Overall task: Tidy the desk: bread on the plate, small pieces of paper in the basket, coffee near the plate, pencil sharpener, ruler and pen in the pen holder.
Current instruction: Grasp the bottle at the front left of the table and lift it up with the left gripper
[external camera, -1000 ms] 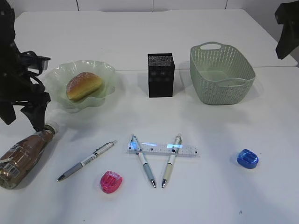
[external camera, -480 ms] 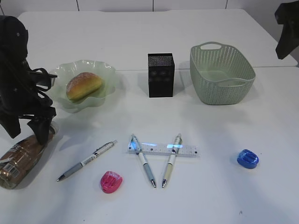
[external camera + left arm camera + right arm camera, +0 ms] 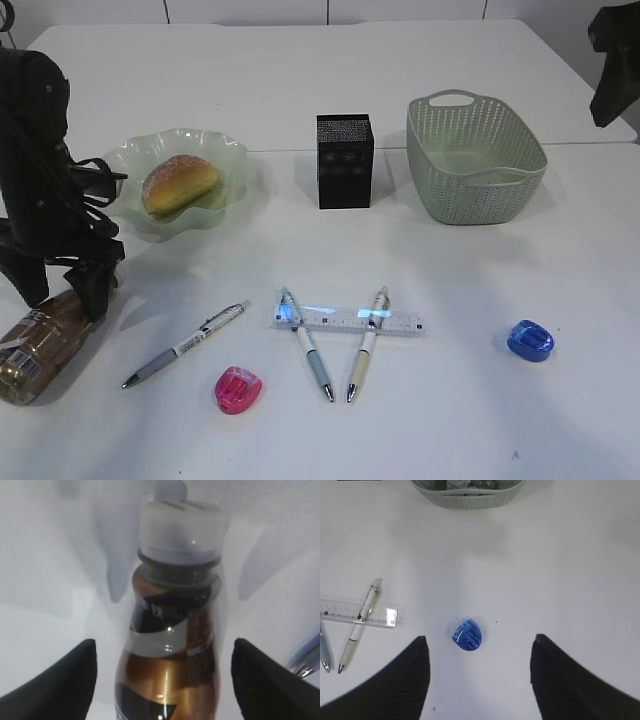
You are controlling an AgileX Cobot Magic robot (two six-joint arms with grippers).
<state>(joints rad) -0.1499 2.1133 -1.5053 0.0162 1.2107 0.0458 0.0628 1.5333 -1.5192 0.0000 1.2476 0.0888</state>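
The coffee [image 3: 40,340] lies on its side at the desk's left front, its cap toward the plate. My left gripper [image 3: 68,288] stands open astride its neck. In the left wrist view the coffee [image 3: 167,645] sits between the fingers of the left gripper [image 3: 163,680] with a gap on each side. The bread [image 3: 180,183] rests on the green plate [image 3: 232,152]. The right gripper [image 3: 480,647] hangs open high over the blue pencil sharpener [image 3: 467,635]. A pink sharpener [image 3: 238,389], the ruler [image 3: 400,322] and three pens [image 3: 185,345] lie in front of the pen holder [image 3: 345,160].
The green basket [image 3: 520,172] stands at the back right, and whitish pieces of paper [image 3: 470,484] show inside it in the right wrist view. Two pens [image 3: 365,345] cross the ruler. The right arm [image 3: 612,70] hangs at the upper right edge.
The left arm has moved right and down, bringing its open fingers over the neck of the coffee. The bottle and the right arm have not moved.
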